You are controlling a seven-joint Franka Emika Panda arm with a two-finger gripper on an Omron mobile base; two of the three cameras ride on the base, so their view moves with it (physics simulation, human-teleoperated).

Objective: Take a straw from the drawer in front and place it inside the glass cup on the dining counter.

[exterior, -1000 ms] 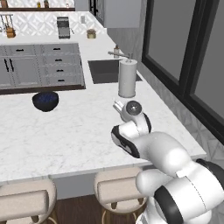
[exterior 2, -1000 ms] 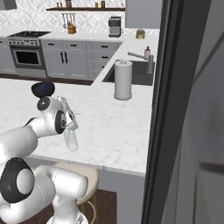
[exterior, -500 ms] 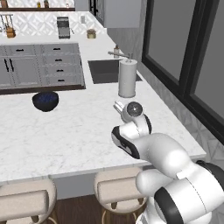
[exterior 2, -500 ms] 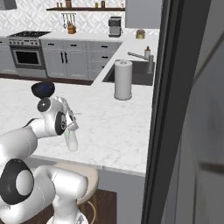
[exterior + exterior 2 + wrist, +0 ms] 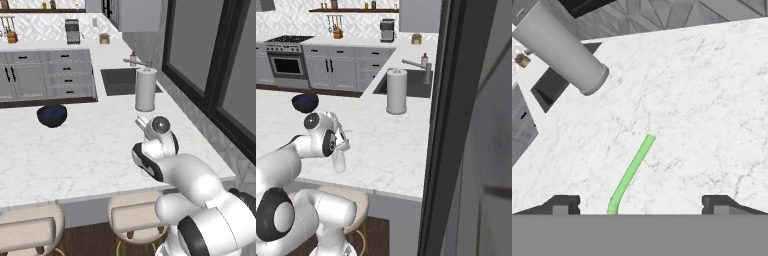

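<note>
My gripper (image 5: 640,202) hangs open over the white marble dining counter (image 5: 712,90), its two dark fingertips (image 5: 559,202) standing far apart. The light-green straw (image 5: 632,170) runs slantwise between them and touches neither; its lower end bends and leaves the hand view's bottom. From the right base view, the clear glass cup (image 5: 338,161) stands on the dining counter (image 5: 396,145) near its front edge, straight under the gripper (image 5: 342,139). In the left base view my gripper (image 5: 141,121) points to the left and the arm hides the cup. I cannot tell which of the far grey drawers is the task's.
A white paper towel roll (image 5: 145,89) stands by the dark sink (image 5: 120,81). A dark blue bowl (image 5: 52,115) sits on the counter's left part. Grey cabinets (image 5: 70,75) with shut drawers line the far wall. Two stools (image 5: 135,215) stand under the counter's front edge.
The jaws have gone from shut to wide open, and the straw is free of the fingers. The arm has moved a little to the right.
</note>
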